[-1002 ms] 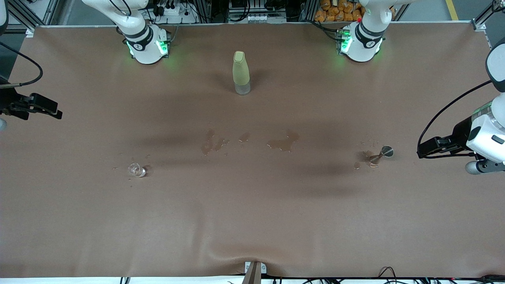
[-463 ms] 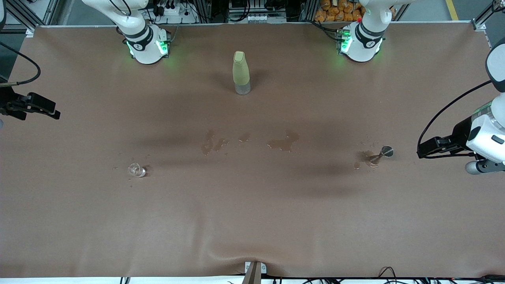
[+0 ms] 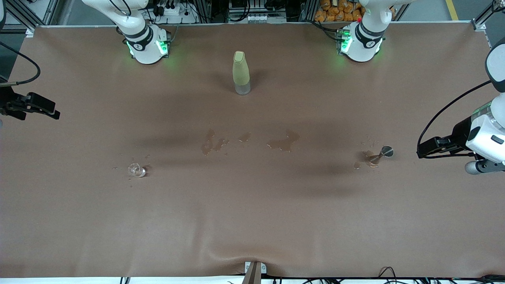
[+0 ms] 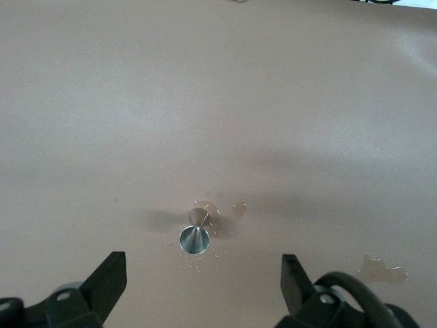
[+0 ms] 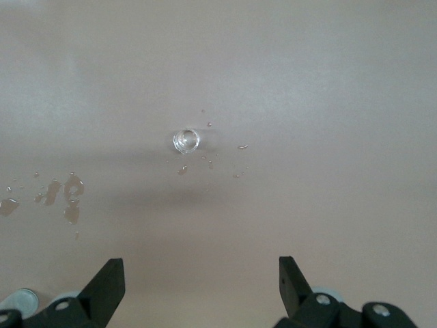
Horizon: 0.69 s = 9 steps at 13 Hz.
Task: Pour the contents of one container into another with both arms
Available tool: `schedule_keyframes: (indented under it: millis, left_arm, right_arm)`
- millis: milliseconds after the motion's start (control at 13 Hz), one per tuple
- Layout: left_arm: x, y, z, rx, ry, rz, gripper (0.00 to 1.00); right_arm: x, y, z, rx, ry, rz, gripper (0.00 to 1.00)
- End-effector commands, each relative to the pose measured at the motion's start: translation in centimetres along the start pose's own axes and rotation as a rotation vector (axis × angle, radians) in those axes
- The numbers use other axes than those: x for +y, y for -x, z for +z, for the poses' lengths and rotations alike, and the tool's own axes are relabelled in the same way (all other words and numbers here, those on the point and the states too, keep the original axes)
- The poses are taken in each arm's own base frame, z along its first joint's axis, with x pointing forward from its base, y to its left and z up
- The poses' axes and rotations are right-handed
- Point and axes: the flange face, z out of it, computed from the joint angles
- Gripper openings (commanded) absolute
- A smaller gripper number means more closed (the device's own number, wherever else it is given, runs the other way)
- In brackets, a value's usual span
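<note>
glass cup toward right arm's end, stemmed cup toward left arm's

1. It was a robotics lab: two white arm bases were bolted at the edge of a brown-covered table.
2. Aluminium framing and cabling lined the table's edge.

Both arms are glossy white, built of rounded jointed segments. The right arm's base and the left arm's base are squat white domes, each ringed by a dark band and lit with green lamps. A black cable loops along the left arm's white wrist housing. The left hand and the right hand are matte black, with blunt angular fingers and small round screws at their roots.
</note>
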Motion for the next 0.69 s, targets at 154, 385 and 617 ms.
schedule_keyframes:
  millis: [154, 385, 617]
  left_arm:
    - [0.8, 0.4, -0.4, 0.006, -0.012, 0.007, 1.00]
    - [0.7, 0.4, -0.2, 0.002, -0.013, 0.013, 1.00]
    - [0.5, 0.3, -0.4, 0.006, -0.020, 0.031, 1.00]
  right_arm:
    - [0.1, -0.3, -0.4, 0.008, 0.019, 0.007, 1.00]
    - [0.8, -0.2, -0.4, 0.007, 0.017, -0.011, 1.00]
    - [3.3, 0.1, -0.6, 0.007, 0.014, -0.126, 1.00]
